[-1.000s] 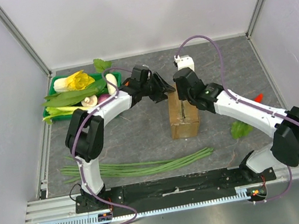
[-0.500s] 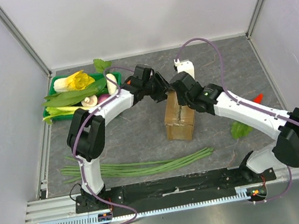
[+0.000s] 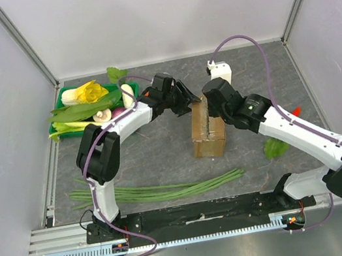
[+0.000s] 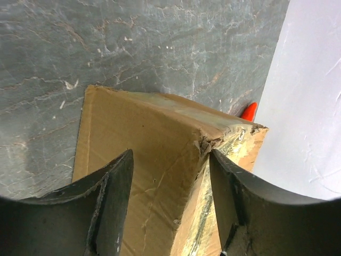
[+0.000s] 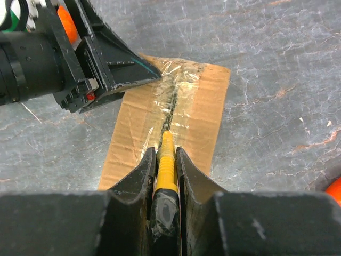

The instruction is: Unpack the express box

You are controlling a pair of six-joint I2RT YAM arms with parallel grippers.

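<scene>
The express box (image 3: 209,137) is a small brown cardboard box lying mid-table, its taped seam facing up. My right gripper (image 3: 212,109) is over its far half, shut on a yellow-handled cutter (image 5: 166,162) whose tip is above the split taped seam (image 5: 173,109). My left gripper (image 3: 187,100) is at the box's far left corner. In the left wrist view its jaws (image 4: 170,160) are open and straddle the edge between the box's side face (image 4: 138,144) and its taped top. It also shows in the right wrist view (image 5: 133,72), one fingertip at the box's corner.
A green tray (image 3: 60,93) of vegetables stands at the back left. Long green beans (image 3: 162,189) lie across the front. A green leaf (image 3: 274,147) and a red chili (image 3: 295,110) lie right of the box. Walls close the back and both sides.
The box swung slightly left and came back. My right arm shifted to the right and lifted the cutter out of the seam. My left gripper stayed at the box's far corner.
</scene>
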